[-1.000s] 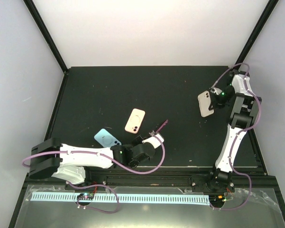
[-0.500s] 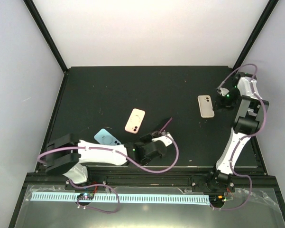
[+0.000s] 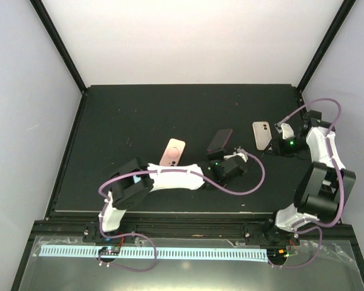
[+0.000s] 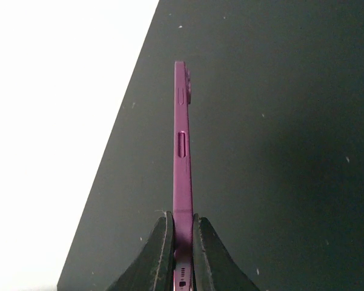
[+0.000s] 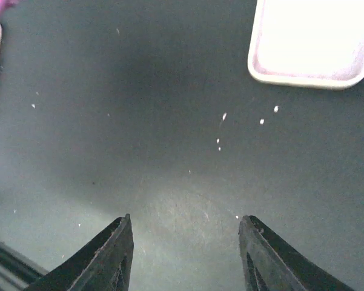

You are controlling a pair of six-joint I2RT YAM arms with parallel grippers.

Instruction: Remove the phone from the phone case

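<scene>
Top cam: left arm reaches across the black desk (image 3: 139,115) toward the middle. The left pincer (image 3: 219,154) is clamped on one end of a magenta phone (image 3: 220,140), and the rest of the phone sticks out past the fingers, pointing toward the back of the desk. The beige case (image 3: 261,134) lies flat on the right side, well apart from the phone. The right pincer (image 3: 277,138) sits just beside the case's right edge, can't tell from here if it's touching. A pink phone (image 3: 172,153) (or a case, tbh can't tell) lies flat, left of center.

Left wrist cam: magenta phone (image 4: 182,151) seen edge-on w/ side buttons showing. Left pincer (image 4: 182,221) is pinched tight on its lower end, both fingers (image 4: 160,254) pressed against the faces. Dark desk (image 4: 278,151) behind it.

Right wrist cam: right pincer (image 5: 185,233) has its fingers (image 5: 118,254) spread apart w/ nothing between them, just bare desk (image 5: 169,151). Beige case (image 5: 315,42) is in the top right corner, raised lip around it, clear of both fingers.
</scene>
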